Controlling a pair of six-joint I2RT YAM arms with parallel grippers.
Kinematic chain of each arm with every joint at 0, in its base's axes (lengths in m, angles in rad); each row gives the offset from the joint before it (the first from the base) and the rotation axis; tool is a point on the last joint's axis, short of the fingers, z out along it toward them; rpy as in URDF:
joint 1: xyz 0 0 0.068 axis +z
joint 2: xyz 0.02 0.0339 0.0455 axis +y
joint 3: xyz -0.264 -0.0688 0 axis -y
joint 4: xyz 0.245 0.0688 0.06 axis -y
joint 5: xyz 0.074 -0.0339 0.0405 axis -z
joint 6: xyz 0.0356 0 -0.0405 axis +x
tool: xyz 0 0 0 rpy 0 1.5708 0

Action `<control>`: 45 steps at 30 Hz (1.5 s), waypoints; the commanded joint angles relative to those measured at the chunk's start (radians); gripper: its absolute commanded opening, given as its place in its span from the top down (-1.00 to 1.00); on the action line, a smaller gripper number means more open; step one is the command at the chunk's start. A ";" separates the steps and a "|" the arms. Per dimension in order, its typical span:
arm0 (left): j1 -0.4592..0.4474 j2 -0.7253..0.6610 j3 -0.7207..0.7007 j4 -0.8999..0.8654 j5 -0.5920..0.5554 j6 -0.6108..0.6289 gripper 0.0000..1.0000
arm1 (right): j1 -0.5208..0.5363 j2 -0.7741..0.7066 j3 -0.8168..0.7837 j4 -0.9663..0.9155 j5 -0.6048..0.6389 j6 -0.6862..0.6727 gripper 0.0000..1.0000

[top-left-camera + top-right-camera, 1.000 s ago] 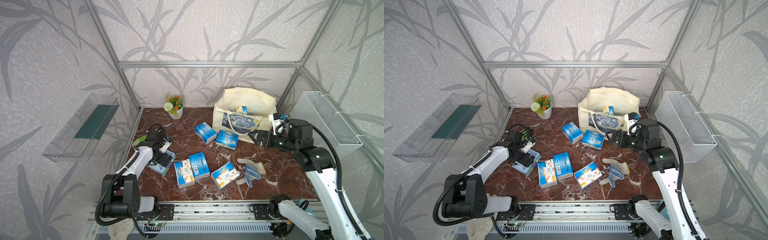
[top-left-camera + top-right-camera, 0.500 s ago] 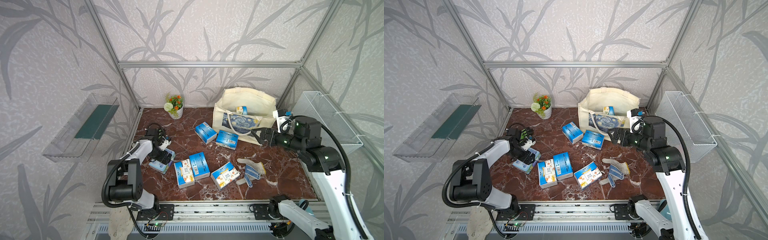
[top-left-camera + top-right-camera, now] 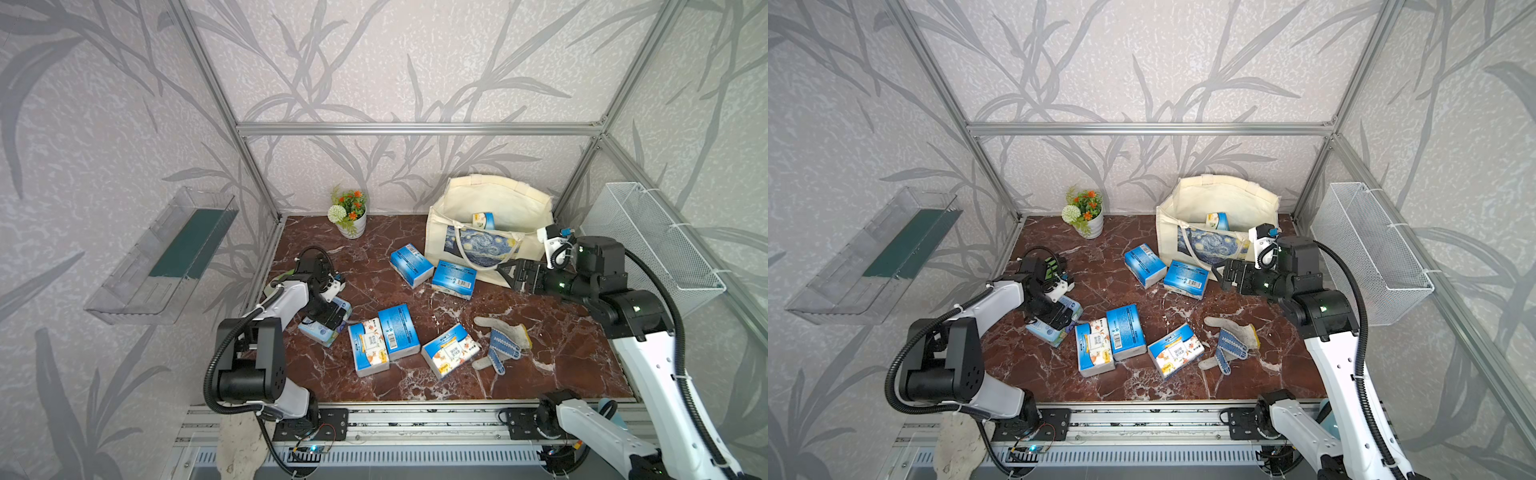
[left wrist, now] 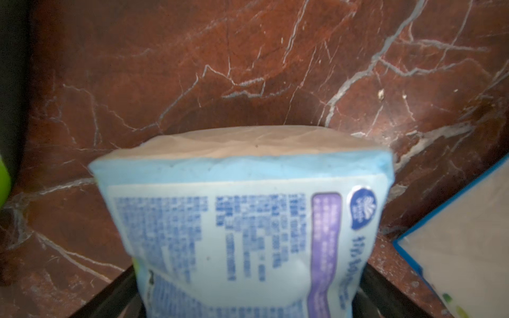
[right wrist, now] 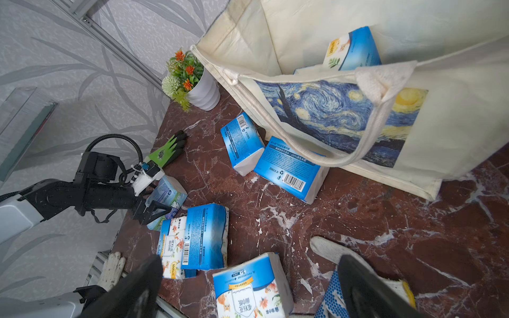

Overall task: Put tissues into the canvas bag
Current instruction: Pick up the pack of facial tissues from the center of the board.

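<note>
Since a second ago the left arm has lowered its gripper a little. The left gripper stays low over the paler blue pack, well apart from the canvas bag. Its jaws stand spread astride that pack, which rests on the table. The right gripper, jaws apart and empty, still hovers just before the bag's front. The pack lies flat, its long axis slanting, one end turned roughly toward the bag. Its soft pale-blue wrap carries dark blue small print and a purple panel.
</note>
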 commanded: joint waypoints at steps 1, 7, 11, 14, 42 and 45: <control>-0.012 0.038 0.009 -0.021 0.016 0.047 -0.99 | 0.000 -0.009 -0.013 0.020 0.000 0.005 -0.98; -0.026 0.081 0.015 -0.019 0.007 0.054 -0.98 | 0.000 -0.023 -0.024 0.008 0.014 0.005 -0.98; -0.026 0.074 0.007 -0.018 0.012 0.041 -0.87 | 0.000 -0.014 -0.020 -0.012 0.029 0.010 -0.98; -0.026 0.044 0.006 -0.027 0.008 0.041 -0.72 | 0.000 -0.013 -0.027 -0.009 0.034 0.012 -0.98; -0.030 -0.073 0.368 -0.264 0.082 -0.168 -0.41 | 0.000 0.037 -0.093 -0.003 0.035 -0.033 -1.00; -0.035 -0.051 0.446 -0.311 0.100 -0.196 -0.41 | 0.000 0.042 -0.099 -0.015 0.023 -0.052 -1.00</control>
